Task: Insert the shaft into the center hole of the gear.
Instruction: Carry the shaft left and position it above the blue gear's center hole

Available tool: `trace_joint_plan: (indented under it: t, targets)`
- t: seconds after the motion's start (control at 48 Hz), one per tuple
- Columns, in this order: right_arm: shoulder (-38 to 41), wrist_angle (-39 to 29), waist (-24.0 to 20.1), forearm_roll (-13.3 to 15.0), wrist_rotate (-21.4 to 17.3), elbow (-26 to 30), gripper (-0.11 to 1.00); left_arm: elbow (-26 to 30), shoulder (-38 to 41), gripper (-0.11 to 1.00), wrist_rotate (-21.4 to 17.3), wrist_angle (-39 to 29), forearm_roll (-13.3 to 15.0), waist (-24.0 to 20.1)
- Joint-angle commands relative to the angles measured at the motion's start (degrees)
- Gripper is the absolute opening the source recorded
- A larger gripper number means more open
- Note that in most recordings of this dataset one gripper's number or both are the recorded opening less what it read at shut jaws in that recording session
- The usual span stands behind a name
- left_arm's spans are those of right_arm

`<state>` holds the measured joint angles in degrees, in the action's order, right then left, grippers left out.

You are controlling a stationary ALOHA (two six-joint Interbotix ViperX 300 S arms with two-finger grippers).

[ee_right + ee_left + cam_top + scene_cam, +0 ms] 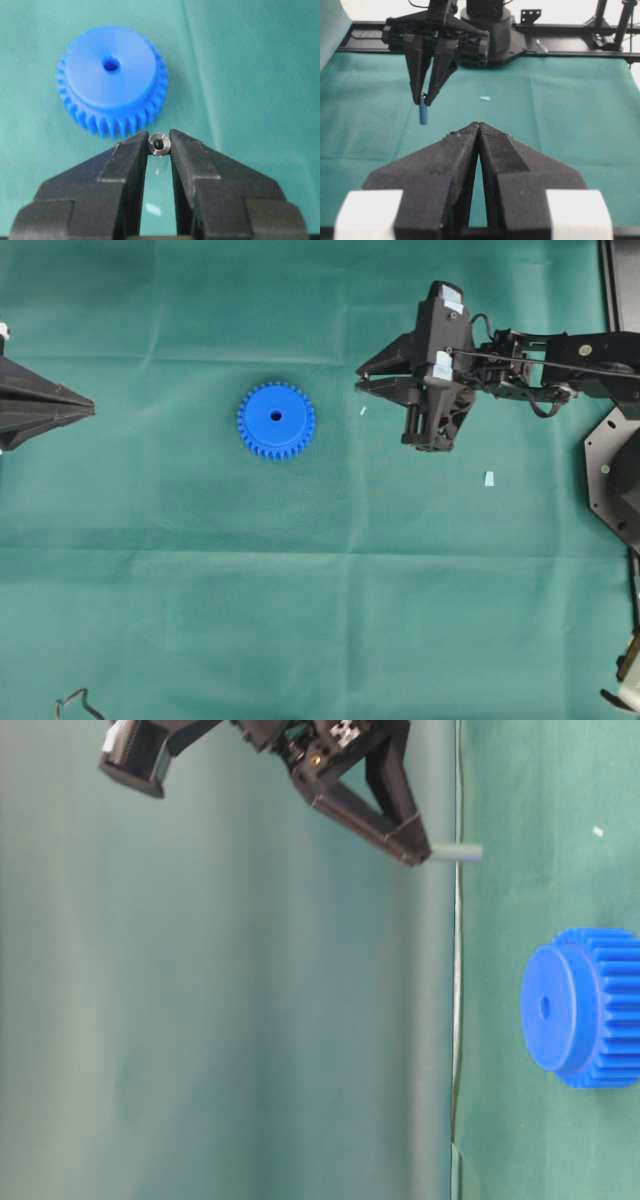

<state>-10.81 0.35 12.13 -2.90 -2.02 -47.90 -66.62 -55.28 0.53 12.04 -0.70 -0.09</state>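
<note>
The shaft [159, 144] is clamped between the 2 fingertips of the right gripper [159, 146]; only its round end face, with a small dark recess, is presented to the right wrist camera, the length being hidden behind that face. In the table-level view the shaft [456, 852] is seen projecting beyond the fingertips toward the green cloth [540, 840], clear of it. In the left wrist view it hangs as a short bluish rod [423, 111] below the right gripper [425, 97], its true colour hard to judge there. In the overhead view the pin cannot be made out at the gripper tips [360, 379].

The gear [111, 80] lies flat on the cloth just ahead of the right gripper's tips, apart from them, with the center hole [110, 64] facing upward and unobstructed. The gear is cut off at the frame edge in the table-level view [585, 1008].

The left gripper [479, 127] is seen with its fingers pressed together, holding nothing; in the overhead view [88, 406] most of it is cut off. 2 small pale scraps [489, 478] lie on the cloth near the right gripper.
</note>
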Motion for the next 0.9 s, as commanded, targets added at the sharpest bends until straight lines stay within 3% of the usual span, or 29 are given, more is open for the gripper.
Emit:
trace_joint_plan:
  t: [0.0, 0.417, 0.876]
  targets:
    - [1.41, 0.88, -1.14, -0.18, -0.79, 3.69, 0.17, 1.32, 0.44, 0.02, 0.00, 0.26, -0.18, -0.18]
    - [12.83, 0.53, -3.34, -0.18, -1.41, 17.14, 0.17, 1.32, 0.18, 0.02, 0.00, 0.26, -0.18, -0.18]
    - [16.79, 0.70, -3.52, -0.79, -2.81, 17.67, 0.17, 1.41, 0.18, 0.02, 0.00, 0.26, -0.18, -0.18]
